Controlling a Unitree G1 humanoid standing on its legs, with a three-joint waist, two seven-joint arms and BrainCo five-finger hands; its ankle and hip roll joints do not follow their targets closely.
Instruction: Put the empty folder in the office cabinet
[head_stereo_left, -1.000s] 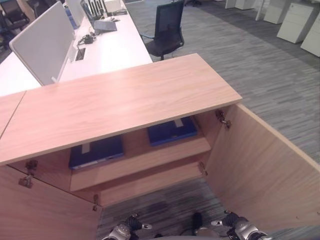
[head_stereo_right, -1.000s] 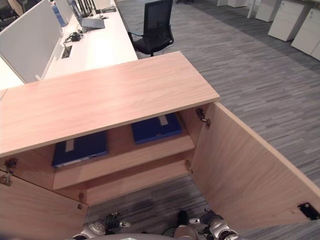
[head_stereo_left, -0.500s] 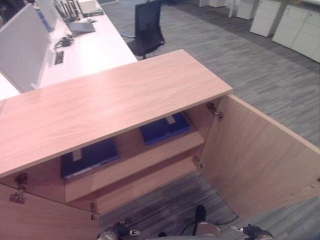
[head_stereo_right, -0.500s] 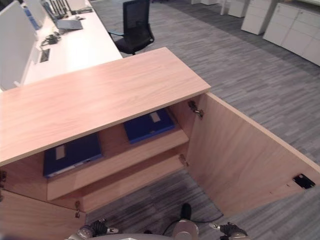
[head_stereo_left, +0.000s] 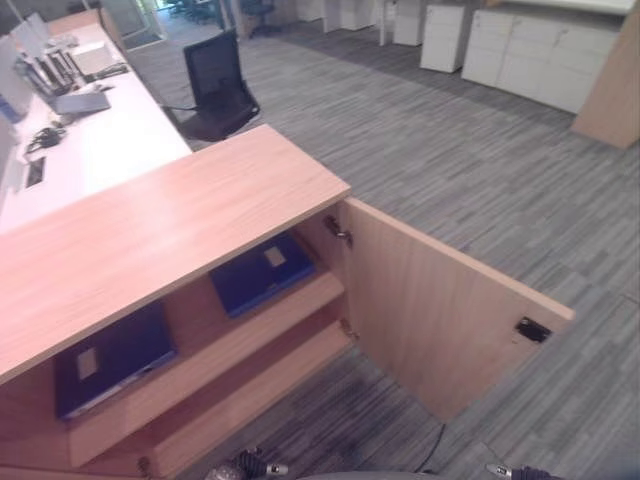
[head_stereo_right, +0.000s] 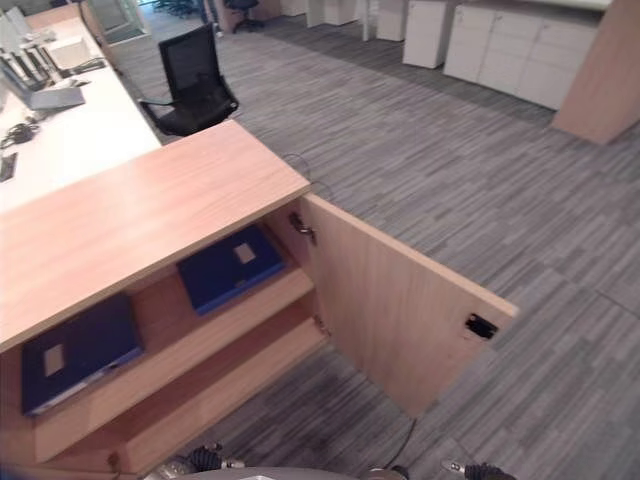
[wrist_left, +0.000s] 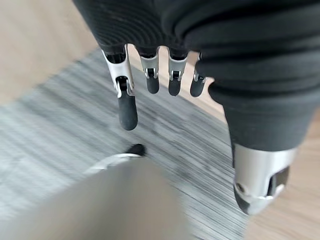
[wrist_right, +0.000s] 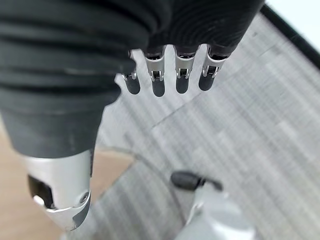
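The right robot hand (wrist_right: 65, 100) is hanging over grey striped carpet (wrist_right: 260, 110), holding nothing, its dark-tipped fingers (wrist_right: 158, 85) pointing out straight in a row and its thumb (wrist_right: 57, 192) sitting apart. A strip of light wood (wrist_right: 30, 210) is showing beside the thumb.
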